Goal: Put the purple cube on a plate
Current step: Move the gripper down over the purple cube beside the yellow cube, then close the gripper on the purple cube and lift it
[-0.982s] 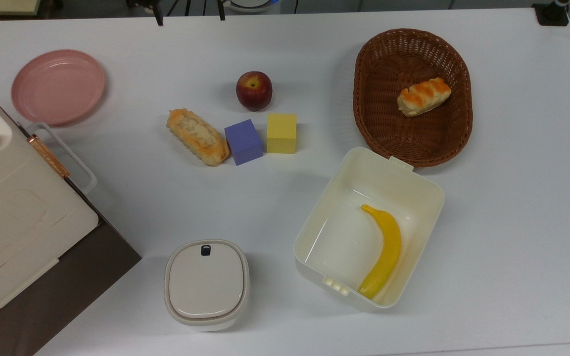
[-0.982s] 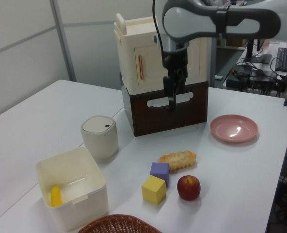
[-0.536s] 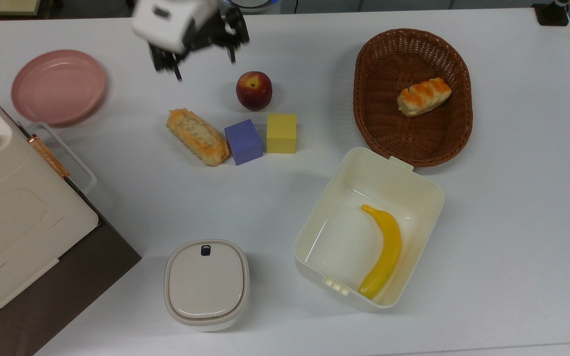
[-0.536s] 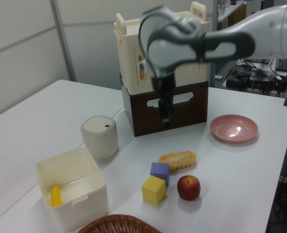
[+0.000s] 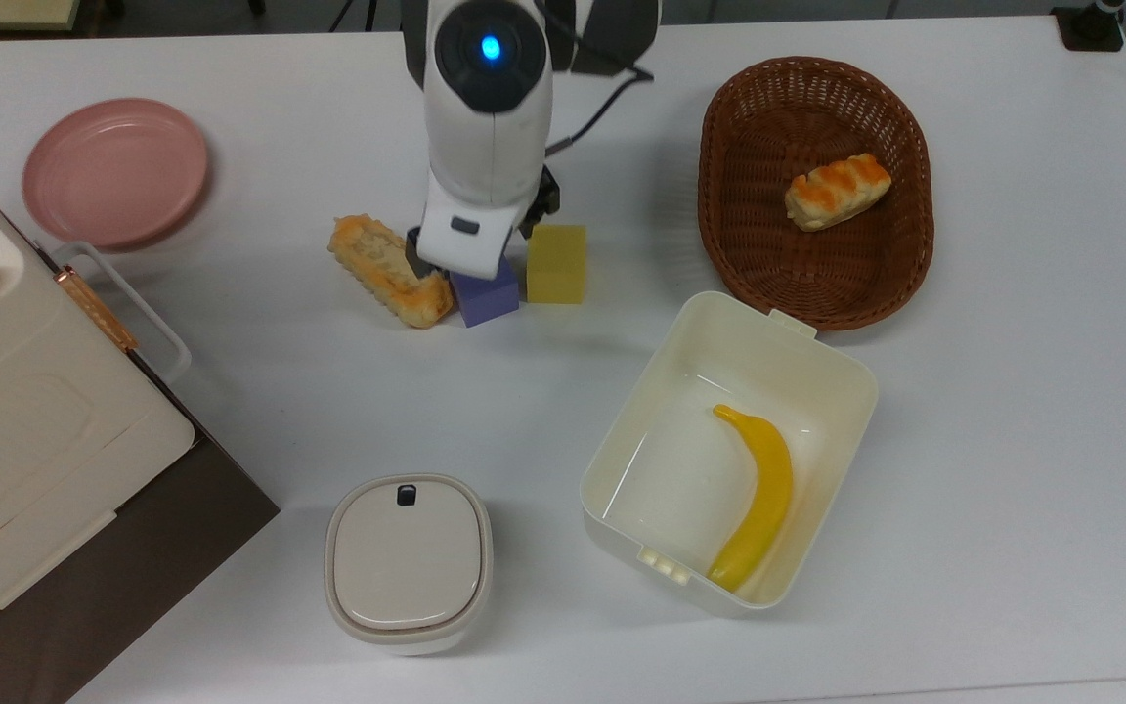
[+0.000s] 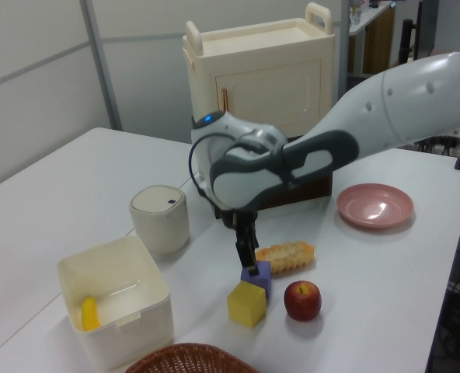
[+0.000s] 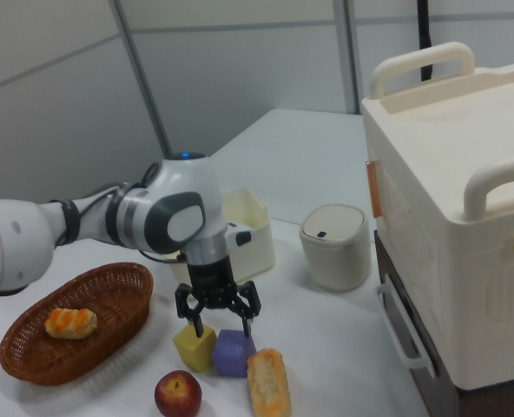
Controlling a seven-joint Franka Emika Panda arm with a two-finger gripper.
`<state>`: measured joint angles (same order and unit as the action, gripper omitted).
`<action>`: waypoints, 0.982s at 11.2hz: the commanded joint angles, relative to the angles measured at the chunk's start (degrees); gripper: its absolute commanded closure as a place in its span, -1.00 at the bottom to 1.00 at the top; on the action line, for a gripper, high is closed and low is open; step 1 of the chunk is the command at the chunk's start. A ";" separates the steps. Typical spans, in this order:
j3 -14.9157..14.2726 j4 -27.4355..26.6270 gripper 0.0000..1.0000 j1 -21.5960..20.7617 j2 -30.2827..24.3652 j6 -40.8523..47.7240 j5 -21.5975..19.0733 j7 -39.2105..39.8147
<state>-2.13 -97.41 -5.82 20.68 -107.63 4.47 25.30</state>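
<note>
The gripper [image 7: 220, 325] is held spread just above the cube [image 7: 233, 352], its fingers [image 7: 245, 320] apart and gripping nothing. The cube is seen on the table [image 5: 328, 391] between a bread roll [image 5: 382, 267] and a yellow cube [image 5: 556, 264]. The plate [image 5: 113, 171] lies well apart. No writing can be read.

Top view overhead, straight down; left, right views oblique from opposite table [image 5: 1013, 489] sides.

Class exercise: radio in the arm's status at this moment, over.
Pincer open, straddling purple cube, not yet gripped. Plate bare. Bread roll and yellow cube crowd the purple cube's sides.
</note>
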 commanded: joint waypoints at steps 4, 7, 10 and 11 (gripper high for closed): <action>-0.51 -0.77 -0.99 -1.47 3.31 -4.34 2.73 -1.75; -0.94 -0.15 -1.00 -1.12 2.35 -2.86 2.47 -1.92; -1.03 0.29 -1.00 -0.07 1.56 0.05 2.21 -1.22; -1.03 0.29 -1.00 0.20 1.56 0.05 2.21 -1.22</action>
<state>-2.96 -96.61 -5.76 23.35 -109.00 6.21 24.55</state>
